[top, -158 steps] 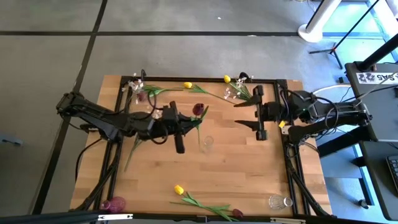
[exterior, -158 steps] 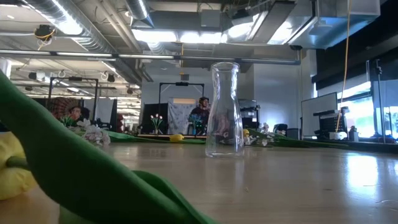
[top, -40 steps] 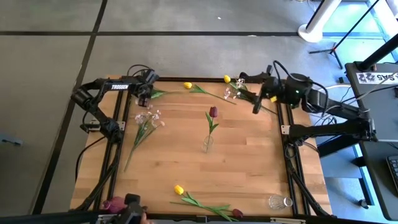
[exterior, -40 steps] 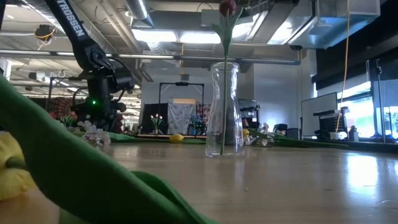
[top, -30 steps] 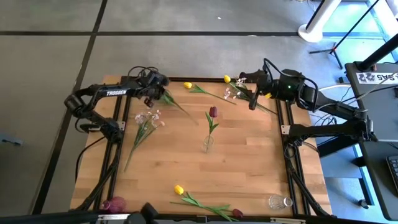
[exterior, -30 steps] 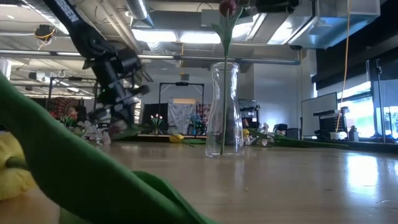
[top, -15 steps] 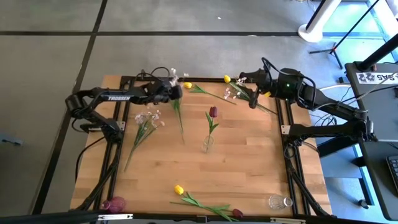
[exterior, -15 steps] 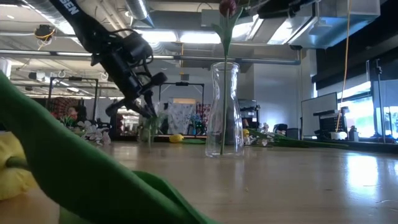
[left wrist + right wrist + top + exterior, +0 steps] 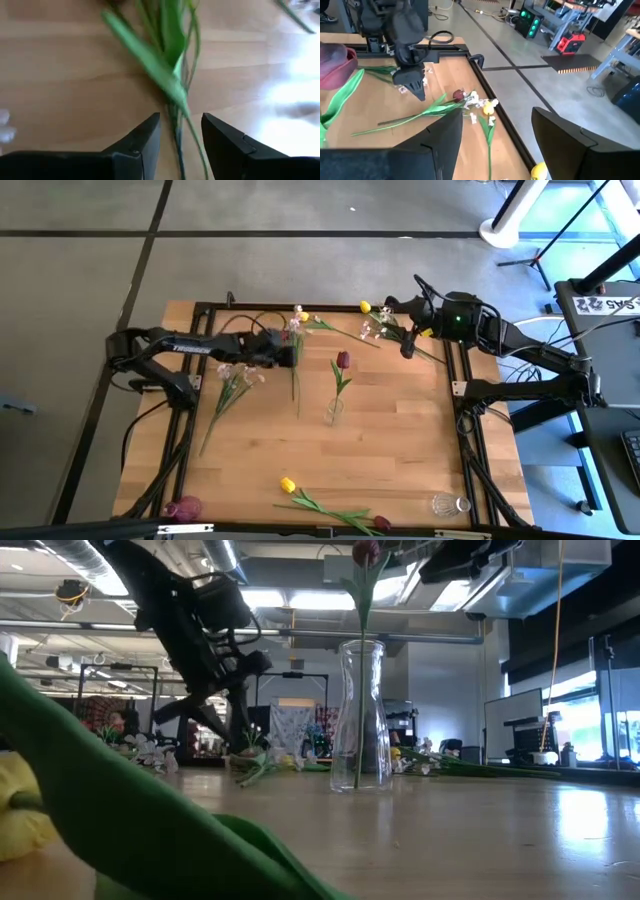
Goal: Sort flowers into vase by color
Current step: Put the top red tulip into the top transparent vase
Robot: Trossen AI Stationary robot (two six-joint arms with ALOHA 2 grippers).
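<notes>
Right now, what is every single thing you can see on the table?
Table: one, light wood, under everything.
Middle vase: one, clear glass, at the table's centre.
Dark red tulips: three; one standing in the middle vase, one lying at the near edge, one by the left claw.
Yellow tulips: three; two lying along the far edge, one near the near edge.
White-pink sprays: three; one on the left side, one under the left claw, one by the right claw.
Pink vase: one, near-left corner.
Clear corner vase: one, near-right corner.
Left claw: open, over a spray's stem.
Right claw: open, at the far-right corner.
</notes>
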